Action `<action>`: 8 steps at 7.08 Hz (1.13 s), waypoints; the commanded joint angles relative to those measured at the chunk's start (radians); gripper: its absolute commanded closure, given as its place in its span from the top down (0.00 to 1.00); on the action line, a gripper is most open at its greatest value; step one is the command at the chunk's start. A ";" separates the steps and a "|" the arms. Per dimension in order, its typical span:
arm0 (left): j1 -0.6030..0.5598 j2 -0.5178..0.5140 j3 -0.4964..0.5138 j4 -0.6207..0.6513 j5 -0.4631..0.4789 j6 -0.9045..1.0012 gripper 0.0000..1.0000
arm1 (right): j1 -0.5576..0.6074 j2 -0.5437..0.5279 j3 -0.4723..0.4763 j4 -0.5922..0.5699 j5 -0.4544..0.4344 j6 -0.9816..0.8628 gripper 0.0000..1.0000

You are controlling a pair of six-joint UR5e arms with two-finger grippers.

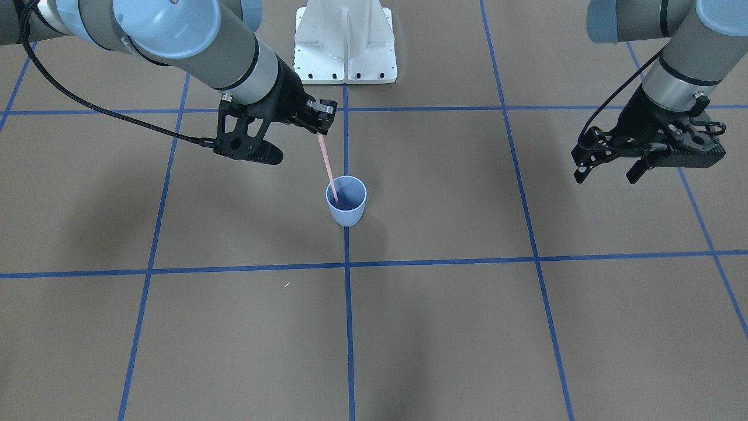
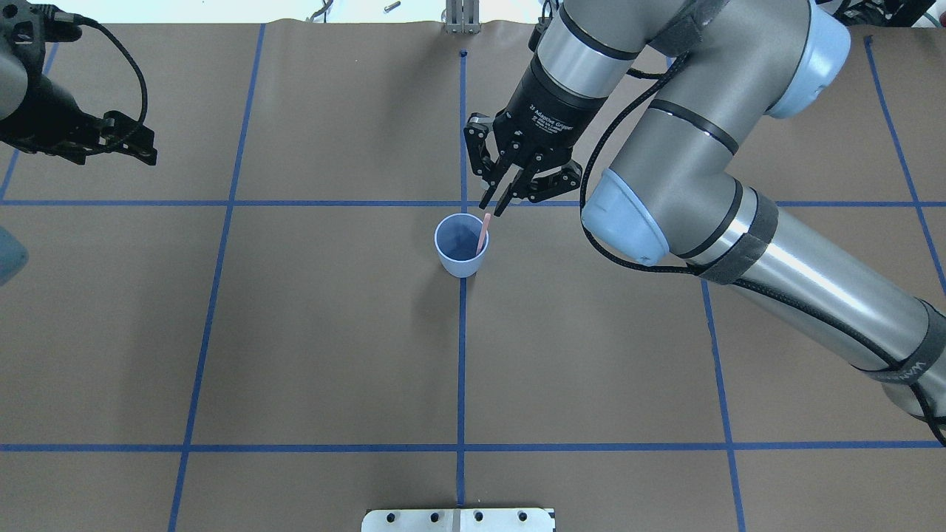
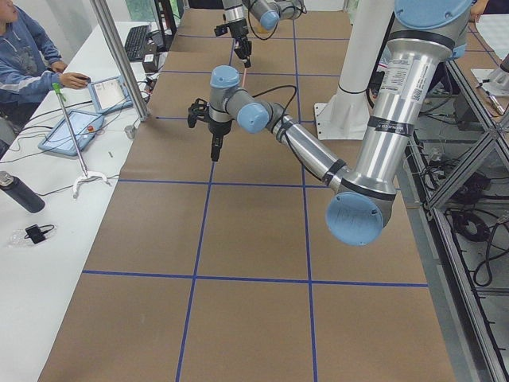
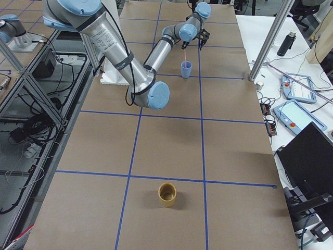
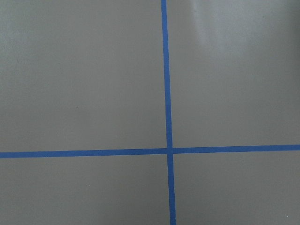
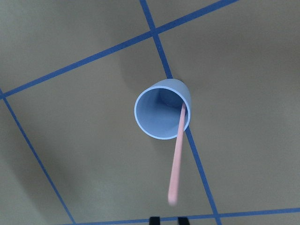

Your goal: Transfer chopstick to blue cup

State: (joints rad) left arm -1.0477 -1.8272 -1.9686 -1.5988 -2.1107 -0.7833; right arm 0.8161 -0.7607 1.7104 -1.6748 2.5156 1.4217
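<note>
The blue cup (image 1: 346, 213) stands upright at the table's middle on a blue tape line; it also shows in the overhead view (image 2: 460, 262) and the right wrist view (image 6: 157, 115). The pale pink chopstick (image 1: 328, 166) stands in it, its lower end inside, and leans on the rim (image 6: 178, 154). My right gripper (image 2: 493, 209) hangs just above the stick's top end, jaws slightly apart, and the stick looks free of them. My left gripper (image 1: 605, 174) is open and empty, far off at the table's side (image 2: 148, 155).
A tan cup (image 4: 167, 194) stands alone at the table's right end. The white robot base plate (image 1: 345, 64) lies behind the blue cup. Blue tape lines grid the brown table. Operators' tables with tablets run along the far side.
</note>
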 commanded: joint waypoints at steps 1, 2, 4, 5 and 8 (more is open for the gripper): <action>0.000 -0.001 -0.003 -0.001 0.000 -0.001 0.98 | 0.000 0.000 -0.003 0.025 -0.001 0.000 1.00; 0.000 -0.001 -0.003 -0.001 0.000 0.001 0.98 | 0.006 -0.002 -0.003 0.036 -0.001 -0.001 1.00; -0.011 0.000 -0.006 -0.001 0.000 0.010 0.98 | 0.066 -0.022 0.029 0.035 -0.038 -0.004 1.00; -0.029 0.002 -0.004 0.000 0.000 0.016 0.98 | 0.110 -0.078 0.084 0.035 -0.063 -0.027 1.00; -0.040 0.012 -0.006 0.000 0.000 0.053 0.98 | 0.321 -0.259 0.175 0.035 -0.066 -0.254 1.00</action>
State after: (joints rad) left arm -1.0793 -1.8228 -1.9728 -1.5991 -2.1107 -0.7572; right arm 1.0500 -0.9486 1.8588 -1.6398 2.4513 1.2582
